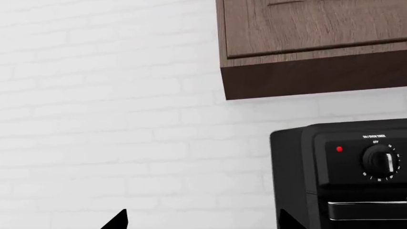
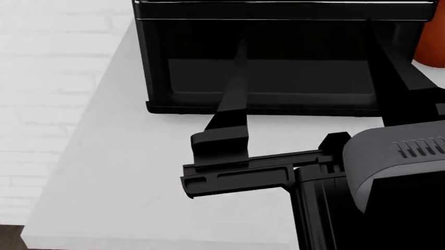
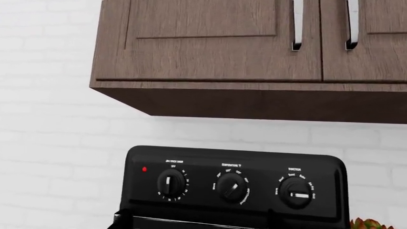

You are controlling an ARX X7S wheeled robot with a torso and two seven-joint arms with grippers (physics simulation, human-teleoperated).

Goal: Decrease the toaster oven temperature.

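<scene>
The toaster oven (image 1: 356,176) shows in the left wrist view only in part, a glossy black box in front of a white brick wall (image 1: 108,109), below the corner of a brown wooden cabinet (image 1: 311,43). On its panel we see a small red light (image 1: 339,149) and one round knob (image 1: 380,161) with a white mark. At the edge of this picture two black pointed fingertips (image 1: 117,220) of the left gripper (image 1: 202,221) stand wide apart, with nothing between them. In the head view the oven (image 2: 278,57) stands on the white counter (image 2: 111,182), at its far side near the wall, with its dark glass door facing us. An orange-red round object (image 2: 432,44) sits just beside the oven, at its right end. A long black arm reaches over the counter toward the door, and a grey housing (image 2: 396,156) fills the near right corner; here we cannot tell how the fingers of either gripper stand. In the right wrist view the oven (image 3: 235,188) shows its whole panel under the cabinet (image 3: 254,52), which has two metal handles (image 3: 297,24). We count three knobs in a row: the timer knob (image 3: 171,183) next to the red light (image 3: 144,169), the temperature knob (image 3: 232,186) in the middle, and the function knob (image 3: 296,192). The right gripper's fingers show at the bottom edge of this picture, standing apart.
</scene>
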